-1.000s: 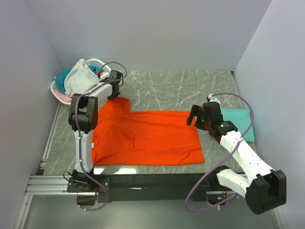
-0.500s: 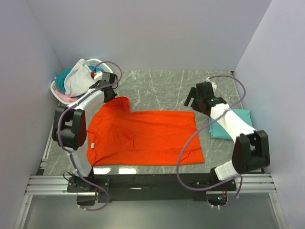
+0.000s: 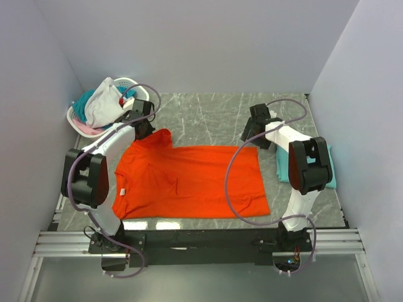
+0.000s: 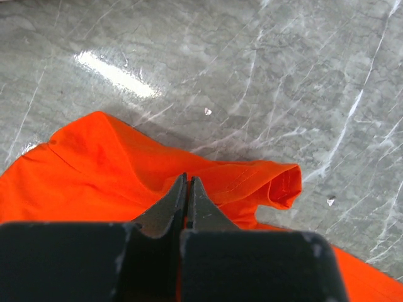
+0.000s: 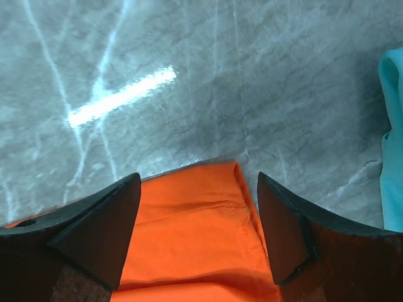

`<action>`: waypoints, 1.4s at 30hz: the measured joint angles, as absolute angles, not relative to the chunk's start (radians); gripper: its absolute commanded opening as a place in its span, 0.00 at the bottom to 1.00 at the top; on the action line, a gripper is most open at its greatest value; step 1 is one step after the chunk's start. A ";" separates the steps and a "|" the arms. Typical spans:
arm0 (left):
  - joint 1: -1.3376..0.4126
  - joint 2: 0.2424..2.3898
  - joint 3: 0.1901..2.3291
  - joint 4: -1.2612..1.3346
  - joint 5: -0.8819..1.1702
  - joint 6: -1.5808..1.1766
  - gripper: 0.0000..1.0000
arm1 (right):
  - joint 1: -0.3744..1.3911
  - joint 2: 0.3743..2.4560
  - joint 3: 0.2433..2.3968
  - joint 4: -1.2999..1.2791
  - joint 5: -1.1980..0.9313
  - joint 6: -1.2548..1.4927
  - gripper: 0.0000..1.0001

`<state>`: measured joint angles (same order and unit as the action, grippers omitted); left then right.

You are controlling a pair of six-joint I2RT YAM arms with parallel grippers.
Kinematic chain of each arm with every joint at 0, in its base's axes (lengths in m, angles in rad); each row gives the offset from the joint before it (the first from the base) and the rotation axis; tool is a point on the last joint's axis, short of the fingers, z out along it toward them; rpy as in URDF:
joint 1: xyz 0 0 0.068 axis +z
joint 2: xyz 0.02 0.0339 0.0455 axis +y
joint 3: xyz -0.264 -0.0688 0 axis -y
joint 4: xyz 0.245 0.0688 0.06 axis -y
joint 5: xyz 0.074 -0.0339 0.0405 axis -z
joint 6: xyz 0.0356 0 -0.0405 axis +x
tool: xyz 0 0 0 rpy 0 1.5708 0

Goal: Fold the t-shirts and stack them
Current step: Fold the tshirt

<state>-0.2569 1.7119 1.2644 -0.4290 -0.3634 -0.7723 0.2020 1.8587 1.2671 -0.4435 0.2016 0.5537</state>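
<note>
A large orange t-shirt (image 3: 189,179) lies spread flat on the marble table (image 3: 208,113). My left gripper (image 3: 143,128) is at its far left corner, by the rolled sleeve. In the left wrist view the left gripper (image 4: 187,179) is shut, with a sliver of the orange t-shirt (image 4: 113,163) between the fingers. My right gripper (image 3: 252,136) is over the shirt's far right corner. In the right wrist view the right gripper (image 5: 198,182) is open, jaws either side of that orange corner (image 5: 201,220). A folded teal t-shirt (image 3: 282,165) lies at the right, partly hidden by the right arm.
A white perforated basket (image 3: 74,119) at the far left corner holds white (image 3: 104,104), teal and pink garments. Walls close in on three sides. The teal shirt's edge (image 5: 393,145) shows just right of the right gripper.
The right arm swung from beside the teal shirt back and left to the orange shirt's far right corner. The left arm's elbow swung left while its gripper stayed near the far left sleeve.
</note>
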 measured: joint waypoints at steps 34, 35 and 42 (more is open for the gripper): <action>-0.263 1.472 1.100 -0.466 -0.322 -0.835 0.01 | 0.223 1.617 1.038 -0.347 0.187 0.524 0.26; -0.263 1.454 1.087 -0.474 -0.319 -0.839 0.01 | 0.227 1.587 1.022 -0.339 0.183 0.520 0.26; -0.263 1.301 0.999 -0.519 -0.310 -0.883 0.01 | 0.239 1.469 0.965 -0.317 0.171 0.503 0.26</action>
<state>-0.2634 1.3010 0.9993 -0.5186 -0.3096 -0.8825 0.2390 1.4693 0.9653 -0.3172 0.1711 0.5026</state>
